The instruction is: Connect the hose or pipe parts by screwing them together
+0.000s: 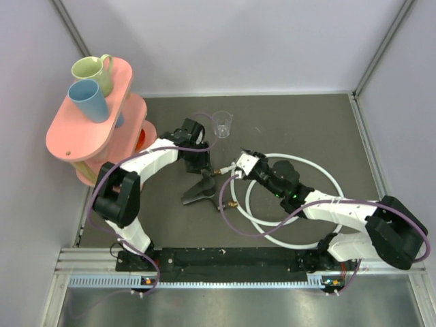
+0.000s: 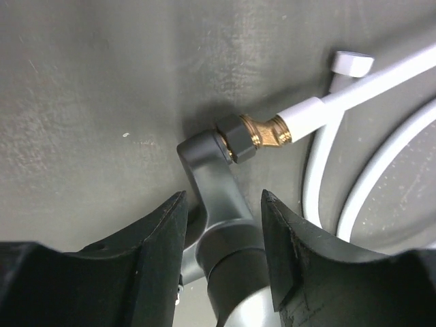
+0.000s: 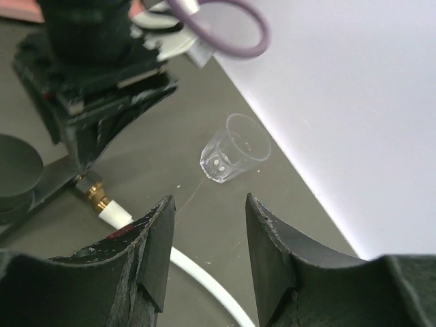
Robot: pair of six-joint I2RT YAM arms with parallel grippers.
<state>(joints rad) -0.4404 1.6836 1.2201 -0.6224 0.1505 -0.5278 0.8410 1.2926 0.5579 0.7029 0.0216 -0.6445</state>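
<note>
The dark T-shaped fitting lies on the mat, its body standing between the fingers of my left gripper. There is a gap on each side, so the left gripper is open around it. A brass tip on a black nut meets the white end connector of the hose. The hose loops over the right of the mat. My right gripper hovers by that joint, and in its own view the right gripper is open and empty above the hose.
A clear plastic cup stands behind the grippers, also the cup beyond my right fingers. A pink tiered rack with a green mug and a blue cup fills the back left. Walls enclose the mat.
</note>
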